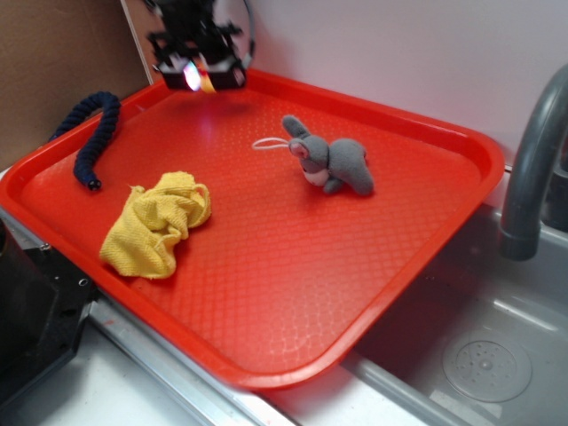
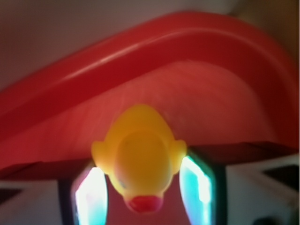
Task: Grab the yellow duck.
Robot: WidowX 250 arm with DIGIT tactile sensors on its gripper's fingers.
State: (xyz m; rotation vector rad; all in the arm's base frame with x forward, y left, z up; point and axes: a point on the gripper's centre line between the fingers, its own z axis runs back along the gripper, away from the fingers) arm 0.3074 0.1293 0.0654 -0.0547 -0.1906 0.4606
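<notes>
The yellow duck (image 1: 207, 83) is a tiny glossy toy with an orange-red beak. It sits between my gripper's (image 1: 202, 76) fingers at the far left corner of the red tray (image 1: 479, 146), a little above the tray floor. In the wrist view the duck (image 2: 140, 157) fills the gap of the gripper (image 2: 143, 192), beak toward the camera. Its sides touch both glowing pads (image 2: 91, 197). The tray's rim (image 2: 140, 51) curves behind it.
A grey plush rabbit (image 1: 337, 164) lies at the tray's middle back. A crumpled yellow cloth (image 1: 160, 222) lies at the left front. A dark blue plush snake (image 1: 93, 138) hangs over the left rim. A grey faucet (image 1: 532, 169) and a sink (image 1: 479, 355) are at the right.
</notes>
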